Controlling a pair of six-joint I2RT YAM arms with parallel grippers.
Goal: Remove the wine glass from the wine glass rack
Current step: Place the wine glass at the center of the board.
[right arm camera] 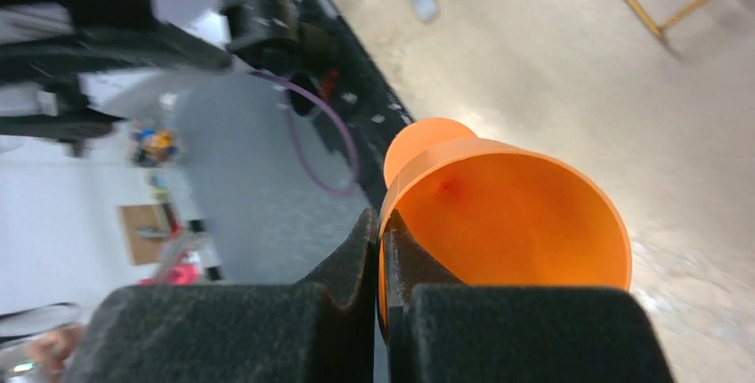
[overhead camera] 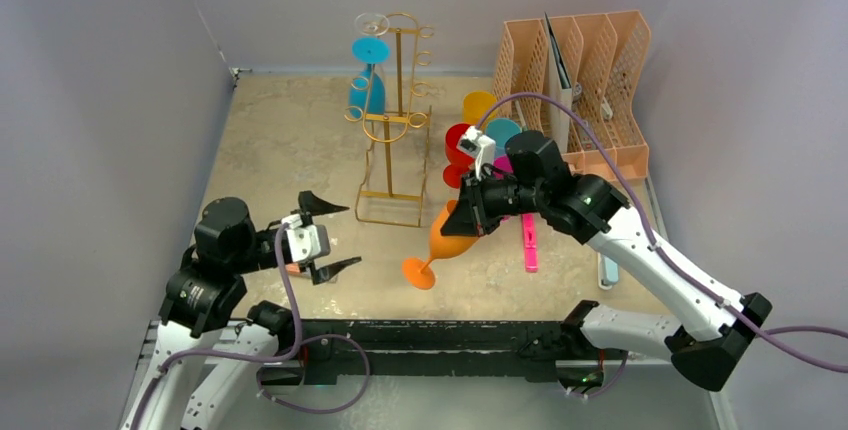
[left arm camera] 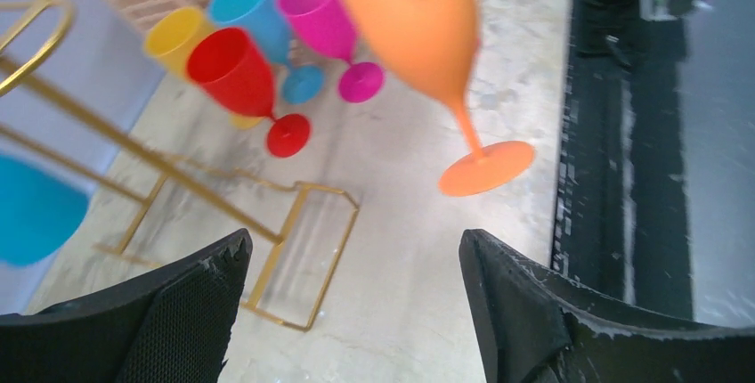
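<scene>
We are looking into a robot lab cell, plain grey panels walling the bench, purple cables trailing loose.

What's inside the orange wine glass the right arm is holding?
Nothing visible: the orange plastic wine glass looks empty. The right jaws pinch its rim, covering the bowl's nearest part.

Counted seven glasses all up. Two on the rack: one clear glass, one blue glass. Five off it: orange glass, yellow glass, red glass, teal glass, pink glass. One rack, one organiser. Two sticks on the counter: pink stick, grey stick.
</scene>
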